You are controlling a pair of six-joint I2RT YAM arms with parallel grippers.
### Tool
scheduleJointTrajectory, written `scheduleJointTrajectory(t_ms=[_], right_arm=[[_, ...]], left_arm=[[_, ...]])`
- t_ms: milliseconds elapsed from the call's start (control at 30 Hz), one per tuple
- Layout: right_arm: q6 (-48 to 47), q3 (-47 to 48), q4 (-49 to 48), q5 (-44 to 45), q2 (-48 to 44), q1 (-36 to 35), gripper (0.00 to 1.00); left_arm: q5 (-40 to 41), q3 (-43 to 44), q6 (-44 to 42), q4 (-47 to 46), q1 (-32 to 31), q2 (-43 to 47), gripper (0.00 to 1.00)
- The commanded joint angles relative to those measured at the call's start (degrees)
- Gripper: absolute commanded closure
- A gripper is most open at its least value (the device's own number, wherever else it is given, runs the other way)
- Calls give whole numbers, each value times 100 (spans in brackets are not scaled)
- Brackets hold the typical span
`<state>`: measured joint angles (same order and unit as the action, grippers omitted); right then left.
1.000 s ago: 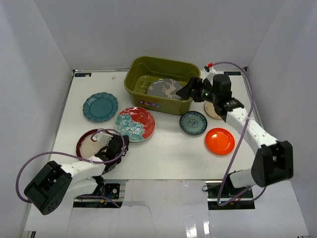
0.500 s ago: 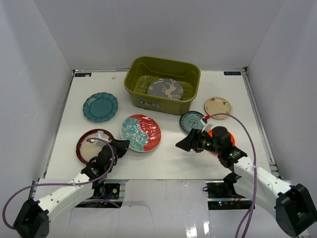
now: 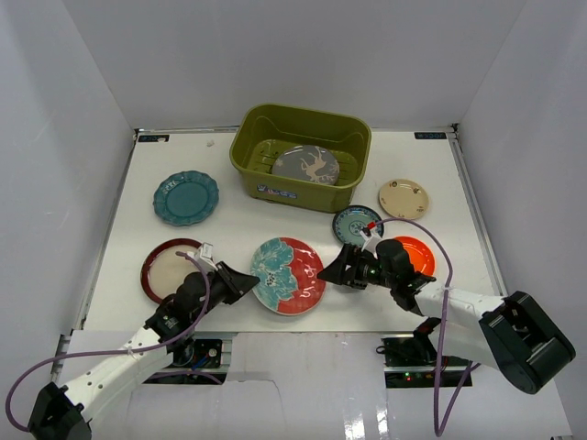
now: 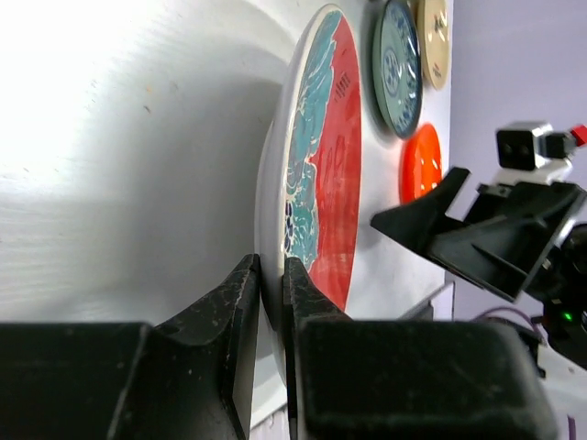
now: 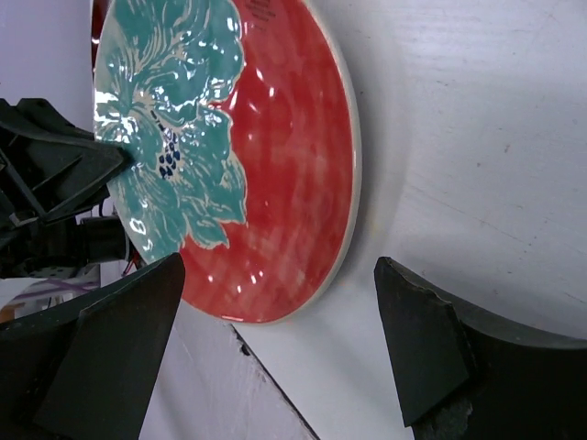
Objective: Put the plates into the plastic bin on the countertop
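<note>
**Left arm grips the floral plate at the front of the counter; right arm waits open beside it**

Seen from above, a white counter (image 3: 238,229) enclosed by white walls holds an olive-green plastic bin (image 3: 321,195) at the back centre. A grey deer plate (image 3: 306,165) lies flat inside the bin.

The red-and-teal floral plate (image 3: 288,275) sits near the front edge, well apart from the bin. The left end effector (image 3: 240,279) is narrowed onto the plate's left rim, one finger above it and one below. The left wrist view shows a shadow under the plate; whether it touches the counter cannot be told.

The right end effector (image 3: 330,273) is spread wide and holds nothing. It points at the plate's right edge, just beside it.

Five plates lie flat on the counter:
- the teal scalloped plate (image 3: 186,197), far left
- the dark-red-rimmed cream plate (image 3: 165,268), beside the left arm
- the small teal patterned plate (image 3: 358,223), in front of the bin
- the orange plate (image 3: 417,252), partly behind the right arm
- the small beige plate (image 3: 403,198), right of the bin
</note>
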<state>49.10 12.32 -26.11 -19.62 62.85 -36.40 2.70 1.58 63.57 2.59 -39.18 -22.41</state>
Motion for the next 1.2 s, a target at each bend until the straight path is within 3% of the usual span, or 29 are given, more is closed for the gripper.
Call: scheduleJointTrajectory(t_ms=[0, 167, 467, 533, 567, 667, 700, 767, 867, 900, 967, 1033, 1167], right_arm=[[-67, -63, -440, 194, 114, -25, 10], [-348, -186, -167, 318, -150, -25, 10], [-349, -378, -500, -95, 52, -25, 10], [-235, -458, -675, -182, -9, -25, 2], [-182, -510, -894, -313, -44, -25, 5], [64, -520, -1106, -402, -264, -16, 58], [134, -511, -1107, -403, -447, 1, 80], [319, -493, -1107, -394, -668, 19, 92], [486, -371, -968, -385, -1177, 81, 92], [486, -205, -845, -359, -1309, 107, 92], [382, 50, -528, -271, -1687, 107, 92], [276, 603, 42, -192, -1942, 125, 92], [38, 1745, 659, -95, -1856, 317, 92]], left_arm=[[-718, 404, 278, -944, -20, 176, 100], [-963, 544, 358, -1189, -20, 150, 100], [-1465, 658, 648, -2122, -20, -360, 100], [-1562, 816, 604, -2140, -20, -492, 100], [-1571, 869, 578, -2131, -20, -527, 100], [-1641, 984, 516, -2140, -20, -685, 100], [-1563, 1019, 481, -2096, -20, -738, 100], [-1344, 1298, 323, -1571, -20, -773, 97], [-913, 1808, -72, -876, 7, -852, 70], [-816, 1967, -195, -726, 15, -905, 48], [-456, 2362, -704, -173, 24, -1194, 29], [26, 3152, -1186, 475, 33, -1475, 17], [2273, 4462, -2276, 1094, 94, -2554, 6]])
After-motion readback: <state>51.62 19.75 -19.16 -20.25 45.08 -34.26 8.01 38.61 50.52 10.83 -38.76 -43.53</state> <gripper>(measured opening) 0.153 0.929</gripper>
